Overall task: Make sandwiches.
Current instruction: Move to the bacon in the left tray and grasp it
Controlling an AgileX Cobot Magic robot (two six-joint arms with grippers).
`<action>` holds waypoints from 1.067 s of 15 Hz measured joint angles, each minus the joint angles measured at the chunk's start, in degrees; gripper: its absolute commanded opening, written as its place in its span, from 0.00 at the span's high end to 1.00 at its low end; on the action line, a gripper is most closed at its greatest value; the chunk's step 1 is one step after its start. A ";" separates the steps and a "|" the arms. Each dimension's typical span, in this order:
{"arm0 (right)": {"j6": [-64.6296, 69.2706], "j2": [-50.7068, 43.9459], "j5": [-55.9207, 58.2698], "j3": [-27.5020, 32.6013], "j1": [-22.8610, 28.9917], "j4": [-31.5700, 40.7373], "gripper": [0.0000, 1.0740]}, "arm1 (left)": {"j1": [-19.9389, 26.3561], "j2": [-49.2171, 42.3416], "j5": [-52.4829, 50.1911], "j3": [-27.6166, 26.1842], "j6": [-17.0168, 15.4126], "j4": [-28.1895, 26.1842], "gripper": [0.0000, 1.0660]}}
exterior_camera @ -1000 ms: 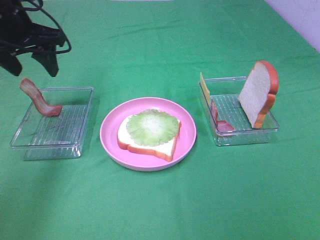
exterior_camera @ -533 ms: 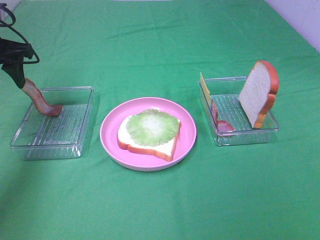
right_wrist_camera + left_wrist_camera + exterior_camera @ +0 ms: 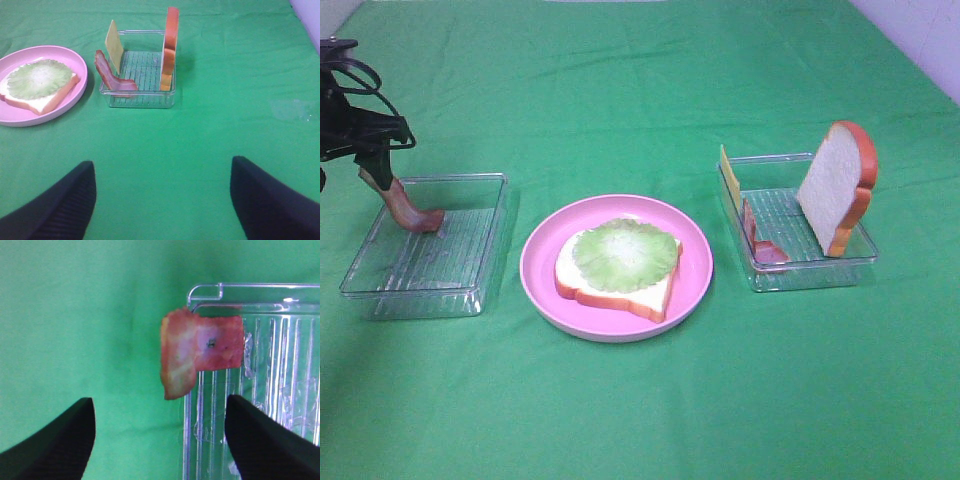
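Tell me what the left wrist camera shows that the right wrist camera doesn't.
Only left wrist: a bacon strip leaning over a clear tray's corner, seen past the open left end effector. Only right wrist: the open right end effector, the pink plate with bread slice and lettuce, another tray holding cheese, a second bacon strip and an upright bread slice. Both: green cloth.

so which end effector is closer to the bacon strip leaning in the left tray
Left. The left end effector is right above the bacon strip, jaws open either side of it. The right end effector is far off, facing the other tray from a distance.
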 measured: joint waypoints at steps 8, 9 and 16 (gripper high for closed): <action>0.00 0.00 0.00 0.00 0.00 0.00 0.34 | 0.00 0.97 -2.98 0.00 0.06 0.00 0.84; 0.00 0.00 0.00 0.00 0.00 0.00 0.34 | 0.00 0.97 -2.98 0.00 0.06 0.00 0.92; 0.00 0.00 0.00 0.00 0.00 0.00 0.34 | 0.00 -0.80 -4.13 0.00 0.06 -1.72 1.00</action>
